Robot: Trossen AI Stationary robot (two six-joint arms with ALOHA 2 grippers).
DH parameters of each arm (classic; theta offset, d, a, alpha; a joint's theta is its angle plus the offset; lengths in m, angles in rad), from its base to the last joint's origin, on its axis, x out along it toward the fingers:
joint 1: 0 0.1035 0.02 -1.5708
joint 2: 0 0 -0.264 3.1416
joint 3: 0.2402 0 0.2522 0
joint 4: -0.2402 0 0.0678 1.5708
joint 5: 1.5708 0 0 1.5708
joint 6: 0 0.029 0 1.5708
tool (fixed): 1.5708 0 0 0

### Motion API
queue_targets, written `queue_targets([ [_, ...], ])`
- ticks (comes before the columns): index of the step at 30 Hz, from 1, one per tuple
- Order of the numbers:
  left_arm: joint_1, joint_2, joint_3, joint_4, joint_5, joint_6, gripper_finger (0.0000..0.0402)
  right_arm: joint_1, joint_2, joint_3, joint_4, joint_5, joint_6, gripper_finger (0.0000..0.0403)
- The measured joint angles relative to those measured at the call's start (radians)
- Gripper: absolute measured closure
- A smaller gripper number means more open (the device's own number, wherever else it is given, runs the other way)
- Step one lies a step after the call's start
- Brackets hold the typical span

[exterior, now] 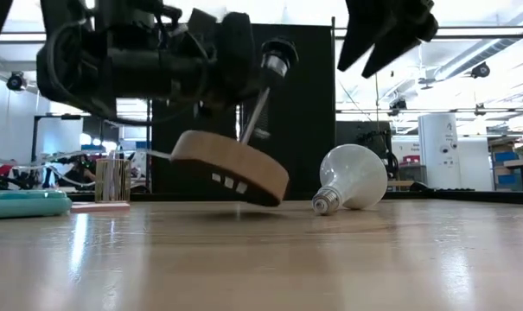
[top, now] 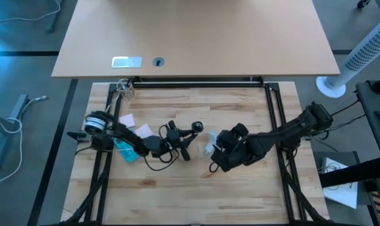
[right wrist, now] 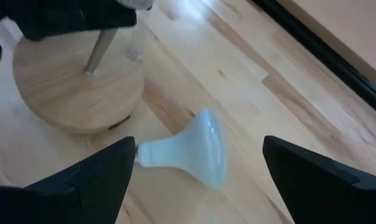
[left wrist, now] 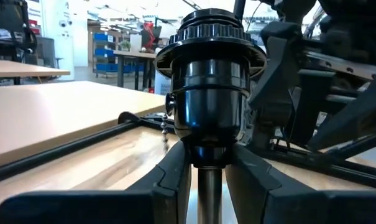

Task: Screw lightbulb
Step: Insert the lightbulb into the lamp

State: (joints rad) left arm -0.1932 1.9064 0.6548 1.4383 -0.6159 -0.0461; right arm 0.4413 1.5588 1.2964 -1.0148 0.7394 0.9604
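A small lamp stand, a round wooden disc (exterior: 231, 166) with a metal stem (exterior: 254, 112) and a black socket (left wrist: 209, 74), is in my left gripper (top: 176, 143) near the table's middle. The white lightbulb (exterior: 352, 177) lies on its side on the table to the right of the stand, its grey screw neck (exterior: 324, 203) toward the disc. My right gripper (right wrist: 200, 144) hangs open above the bulb (right wrist: 191, 149), one finger on either side, touching nothing. My left gripper pinches the lamp's metal stem (left wrist: 209, 190) between its two fingers (left wrist: 175, 174), just below the black socket. The fingers lie across the stem. The stand is tilted, its disc slanting with the lower edge (exterior: 270, 197) down near the table; whether that edge touches, I cannot tell.
A teal object (top: 125, 150), pink notes (top: 128, 119) and a glass of sticks (exterior: 114, 180) sit at the left. A black cable (top: 158, 164) loops below the left gripper. Black frame rails (top: 274, 113) border the wooden table; open wood lies toward the near edge.
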Motion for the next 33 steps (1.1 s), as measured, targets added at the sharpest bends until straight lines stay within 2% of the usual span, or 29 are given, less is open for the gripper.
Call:
queue_targets([
  [11,-0.036,-0.009,-0.089,0.018,0.005,0.008,0.0322,0.017,0.048,-0.024,0.003,0.006,0.019,0.0055],
  [15,-0.041,-0.040,-0.138,0.004,0.047,0.015,0.0322,0.019,0.063,-0.024,0.008,0.005,0.002,0.0055],
  [18,-0.042,-0.088,-0.187,-0.026,0.084,0.001,0.0315,0.022,0.063,-0.024,0.011,-0.004,0.008,0.0055],
  [20,-0.042,-0.121,-0.224,-0.121,0.088,-0.011,0.0302,0.022,0.063,-0.024,0.018,-0.007,0.033,0.0055],
  [24,-0.041,-0.244,-0.254,-0.287,0.089,-0.042,0.0271,0.008,0.063,-0.024,0.035,-0.026,0.180,0.0055],
  [27,-0.045,-0.301,-0.265,-0.467,0.133,-0.072,0.0249,-0.002,0.074,-0.024,0.035,-0.078,0.347,0.0055],
  [33,-0.083,-0.408,-0.260,-0.604,0.158,-0.054,0.0214,-0.002,0.096,-0.025,0.034,-0.175,0.682,0.0055],
])
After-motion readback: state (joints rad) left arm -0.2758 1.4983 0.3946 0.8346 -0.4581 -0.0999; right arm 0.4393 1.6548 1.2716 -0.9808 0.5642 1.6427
